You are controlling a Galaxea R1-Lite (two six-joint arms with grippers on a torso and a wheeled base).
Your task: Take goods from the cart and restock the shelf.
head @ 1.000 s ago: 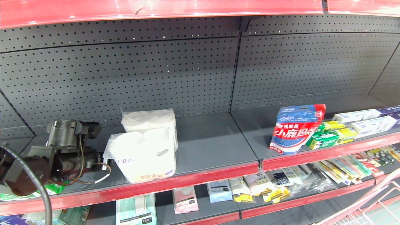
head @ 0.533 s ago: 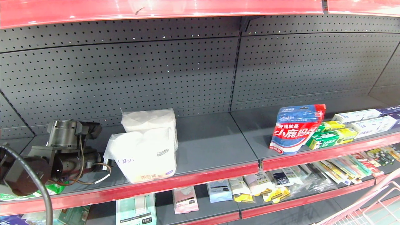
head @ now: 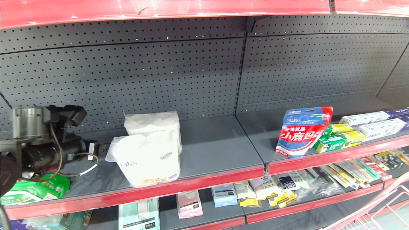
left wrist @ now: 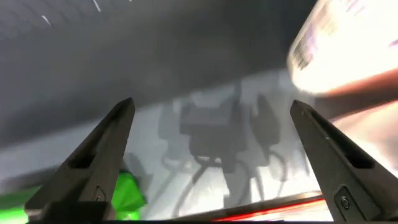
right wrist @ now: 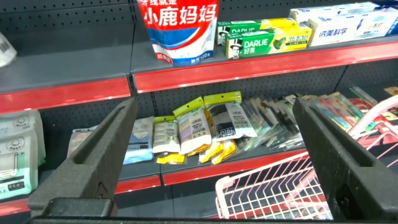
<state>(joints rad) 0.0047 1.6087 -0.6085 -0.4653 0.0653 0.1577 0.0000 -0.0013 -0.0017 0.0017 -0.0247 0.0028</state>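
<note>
The left hand point(left wrist: 211, 106) hangs low over the grey shelf point(head: 217, 143), just to the left of the white pack point(head: 148, 159). Its two fingers are spread wide and nothing is between them. The white pack stands upright at the front edge of the shelf. It is very near the fingertips of this hand, but outside them. Whether a fingertip touches the wrapping cannot be told.

A second white pack point(head: 153, 123) stands directly behind the white pack and is pressed against it. A green pack point(head: 38, 190) lies flat on the shelf further left of the white pack, partly under the left arm. Well to the right of the white pack, a blue and red pouch point(head: 302, 131) stands upright, with green toothpaste boxes point(head: 338, 140) just beside it.

The right hand point(right wrist: 214, 99) is lower than the white pack and to its right, above the pink wire cart point(right wrist: 273, 193). Its fingers are also wide apart and it carries nothing.
</note>
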